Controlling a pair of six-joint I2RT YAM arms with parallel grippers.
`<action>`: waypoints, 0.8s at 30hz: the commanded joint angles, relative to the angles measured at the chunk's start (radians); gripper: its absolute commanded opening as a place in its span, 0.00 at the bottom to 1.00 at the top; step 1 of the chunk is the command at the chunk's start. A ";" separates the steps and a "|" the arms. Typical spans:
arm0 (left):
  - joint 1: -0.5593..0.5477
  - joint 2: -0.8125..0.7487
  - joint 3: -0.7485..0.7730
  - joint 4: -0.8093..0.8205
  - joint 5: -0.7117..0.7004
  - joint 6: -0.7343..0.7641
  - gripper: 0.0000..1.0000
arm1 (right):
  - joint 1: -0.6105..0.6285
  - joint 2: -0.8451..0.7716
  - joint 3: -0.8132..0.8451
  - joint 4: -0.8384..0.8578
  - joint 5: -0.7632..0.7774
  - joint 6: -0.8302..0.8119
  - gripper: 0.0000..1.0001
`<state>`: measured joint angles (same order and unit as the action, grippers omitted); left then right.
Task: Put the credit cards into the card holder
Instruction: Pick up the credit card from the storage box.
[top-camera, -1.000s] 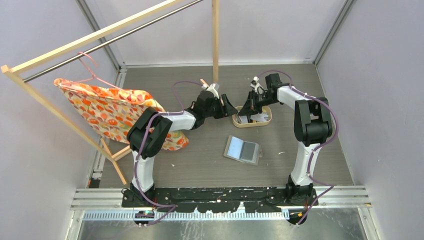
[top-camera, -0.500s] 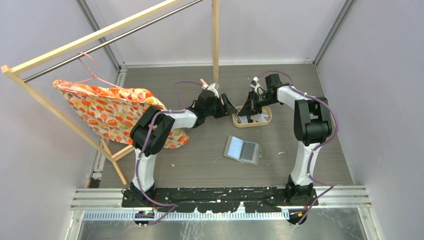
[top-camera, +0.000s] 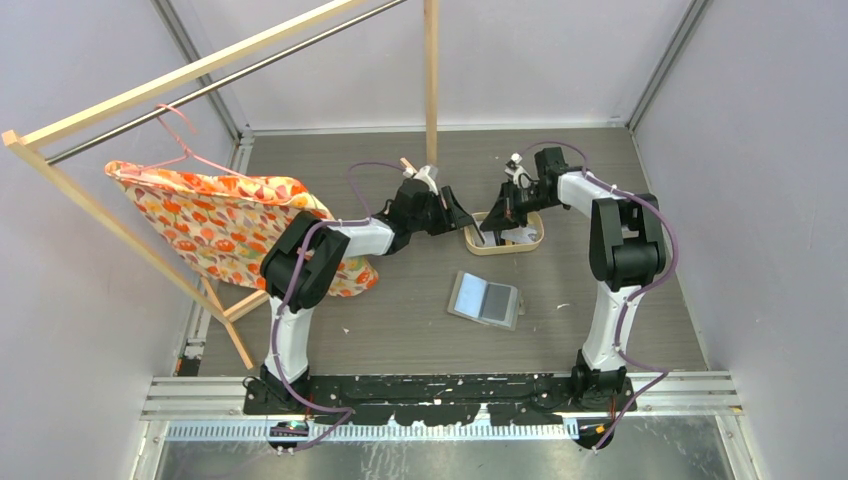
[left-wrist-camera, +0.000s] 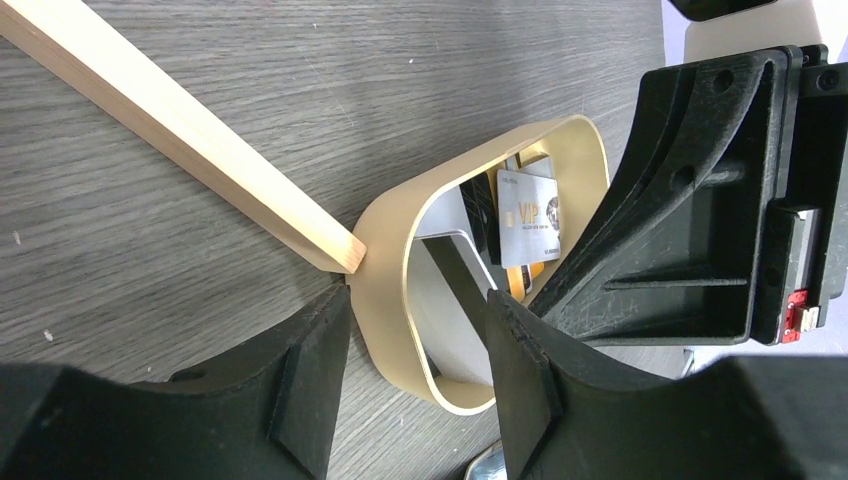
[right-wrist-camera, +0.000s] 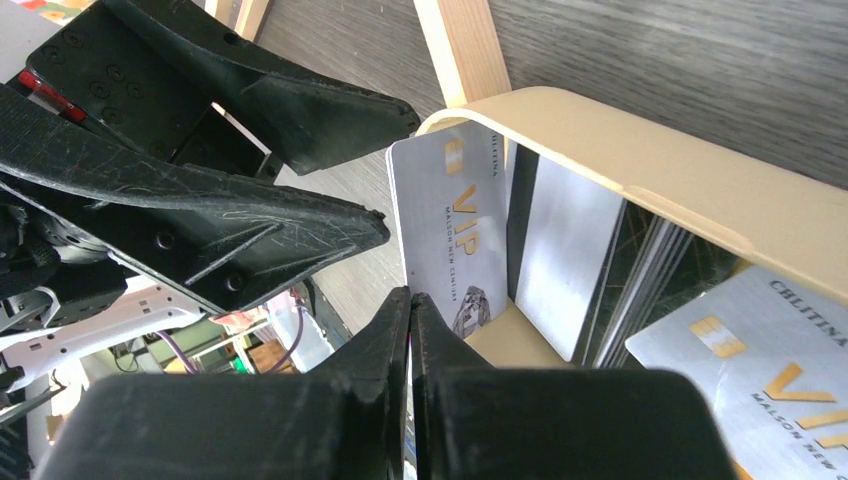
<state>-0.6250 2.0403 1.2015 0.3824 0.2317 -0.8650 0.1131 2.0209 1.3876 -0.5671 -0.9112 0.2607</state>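
Note:
An oval wooden tray (top-camera: 540, 238) at mid-table holds several credit cards (top-camera: 515, 236). In the right wrist view my right gripper (right-wrist-camera: 410, 295) is shut on the lower corner of a silver VIP card (right-wrist-camera: 447, 225), which stands upright against the tray's end wall (right-wrist-camera: 640, 165). A plain silver card (right-wrist-camera: 565, 260) and another VIP card (right-wrist-camera: 760, 350) lie beside it. My left gripper (left-wrist-camera: 415, 390) is open and straddles the tray's left end (left-wrist-camera: 385, 270), one finger outside and one inside. The grey card holder (top-camera: 485, 299) lies open on the table nearer the arms, with nothing touching it.
A wooden post (top-camera: 431, 80) stands just behind the tray, and its foot (left-wrist-camera: 335, 255) touches the tray wall. On the left, a patterned cloth (top-camera: 230, 225) hangs from a wood-and-metal rack. Grey walls close in the table.
The left jaws have narrowed a little round the tray's end. The right wrist has shifted slightly over the tray. The card holder has not moved.

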 joint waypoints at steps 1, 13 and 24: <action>0.010 0.002 0.023 0.003 0.002 -0.008 0.53 | -0.010 -0.004 0.034 -0.013 0.007 -0.014 0.07; 0.019 0.005 0.017 0.046 0.041 -0.018 0.56 | -0.009 0.001 0.037 -0.020 -0.030 -0.025 0.08; 0.019 0.020 0.030 0.051 0.060 -0.029 0.57 | 0.007 0.003 0.037 -0.017 -0.045 -0.026 0.07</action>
<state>-0.6128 2.0537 1.2022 0.3920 0.2718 -0.8871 0.1112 2.0209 1.3876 -0.5774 -0.9302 0.2428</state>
